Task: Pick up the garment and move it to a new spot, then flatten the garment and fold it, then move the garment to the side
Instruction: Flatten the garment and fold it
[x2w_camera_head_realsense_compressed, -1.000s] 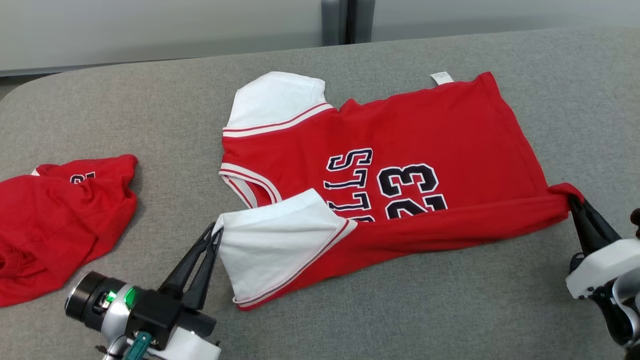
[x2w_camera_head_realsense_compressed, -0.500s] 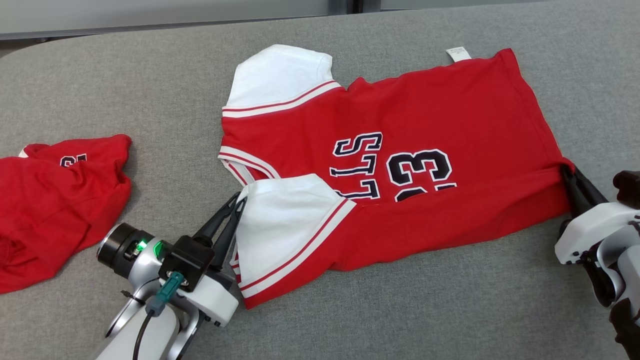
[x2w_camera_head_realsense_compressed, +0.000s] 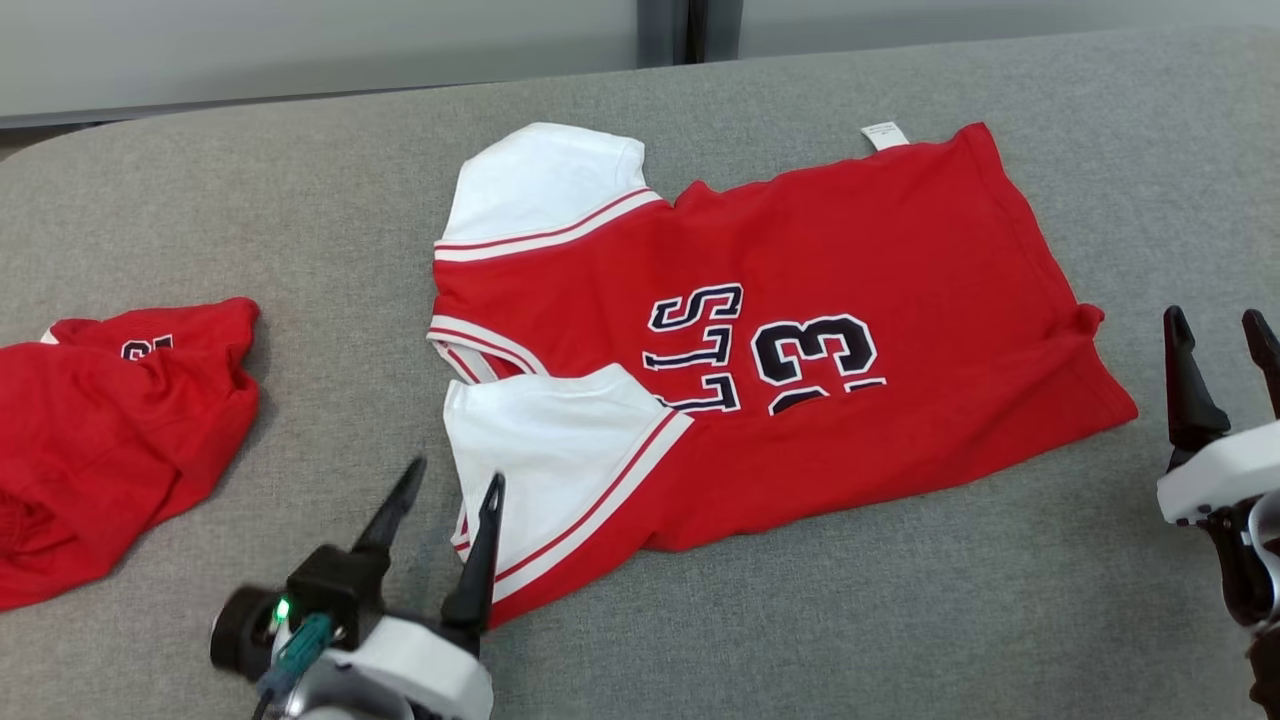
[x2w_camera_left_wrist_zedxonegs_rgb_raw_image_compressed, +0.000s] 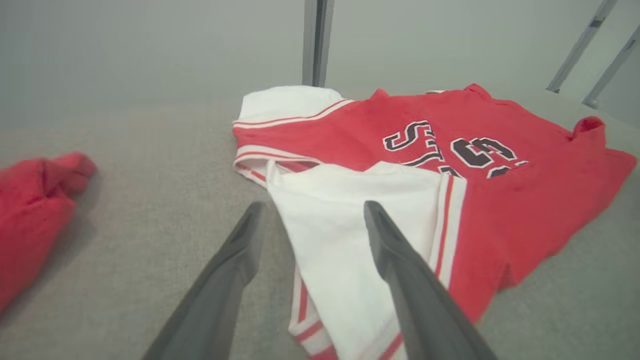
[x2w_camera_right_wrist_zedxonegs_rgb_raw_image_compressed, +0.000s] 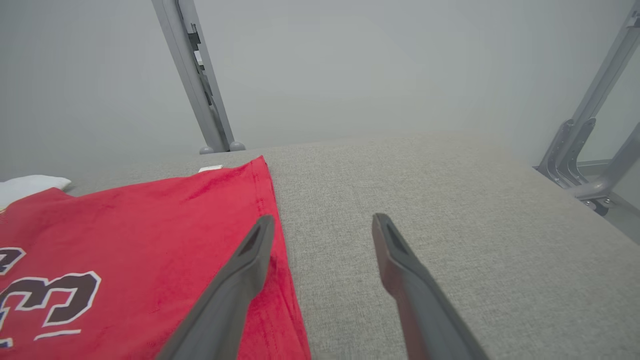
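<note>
The red jersey (x2w_camera_head_realsense_compressed: 860, 240) with white sleeves and dark lettering lies spread on the grey table (x2w_camera_head_realsense_compressed: 300, 200), its near long edge folded over the number. In the left wrist view the jersey (x2w_camera_left_wrist_zedxonegs_rgb_raw_image_compressed: 500, 210) shows its near white sleeve (x2w_camera_left_wrist_zedxonegs_rgb_raw_image_compressed: 345, 220) between the fingers. My left gripper (x2w_camera_head_realsense_compressed: 455, 478) is open at the near white sleeve (x2w_camera_head_realsense_compressed: 540, 440), holding nothing. My right gripper (x2w_camera_head_realsense_compressed: 1218, 325) is open just right of the jersey's hem corner, apart from it. The right wrist view has the jersey (x2w_camera_right_wrist_zedxonegs_rgb_raw_image_compressed: 125, 235) at left, beside the left finger (x2w_camera_right_wrist_zedxonegs_rgb_raw_image_compressed: 245, 265).
A second red garment (x2w_camera_head_realsense_compressed: 100, 420) lies crumpled at the table's left edge, also in the left wrist view as a red garment (x2w_camera_left_wrist_zedxonegs_rgb_raw_image_compressed: 30, 210). Grey metal posts (x2w_camera_right_wrist_zedxonegs_rgb_raw_image_compressed: 195, 75) stand behind the table's far edge. Bare grey table (x2w_camera_right_wrist_zedxonegs_rgb_raw_image_compressed: 425, 190) stretches right of the jersey.
Both grippers have let go of the jersey and opened. The folded near edge now lies flat on the table. The right arm has drawn back slightly from the cloth; the left has lowered. The camera has shifted too.
</note>
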